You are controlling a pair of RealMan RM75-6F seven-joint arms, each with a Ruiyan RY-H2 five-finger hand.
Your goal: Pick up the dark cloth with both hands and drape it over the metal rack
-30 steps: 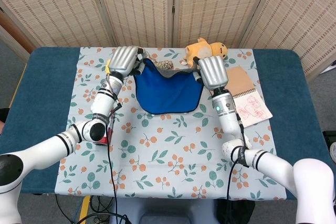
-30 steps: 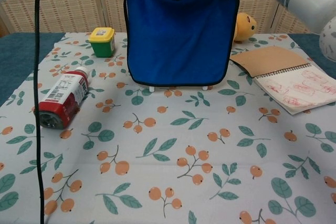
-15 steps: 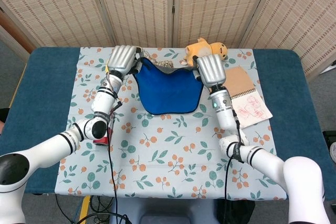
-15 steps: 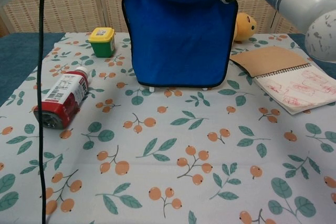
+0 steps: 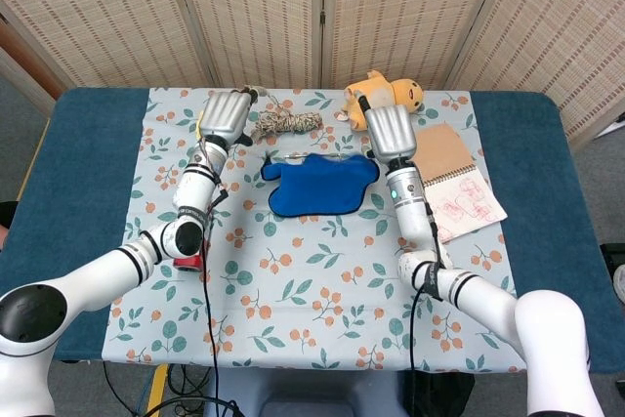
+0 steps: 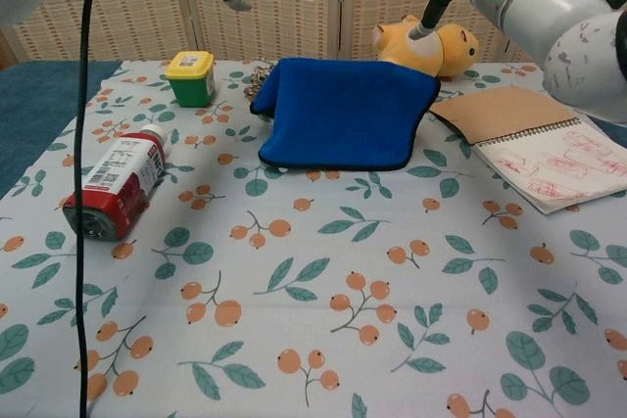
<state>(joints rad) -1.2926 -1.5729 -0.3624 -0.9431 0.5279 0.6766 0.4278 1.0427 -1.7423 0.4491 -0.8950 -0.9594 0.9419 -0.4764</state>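
- Cloth [image 6: 343, 111]: deep royal blue, with a narrow black edging along its hem.
- Tablecloth [image 6: 323, 291]: pale grey-white, printed with teal leaves and orange berries.
- Counter [image 5: 83, 173]: dark teal-blue surface showing either side of the tablecloth.
- Bottle [image 6: 116, 183]: lying on its side; red body, white label with dark print.
- Small jar [image 6: 190, 78]: green body, yellow lid.
- Plush toy [image 6: 431, 46]: yellow-orange.
- Notebook [image 6: 534, 149]: brown kraft cover; white page bearing red line drawings.
- Rope bundle [image 5: 285, 123]: beige and speckled.
- Left robot hand [image 5: 227, 116] and right robot hand [image 5: 391, 132]: silver-grey; arms white with black bands.
- Folding screen [image 5: 322, 12]: woven tan panels.
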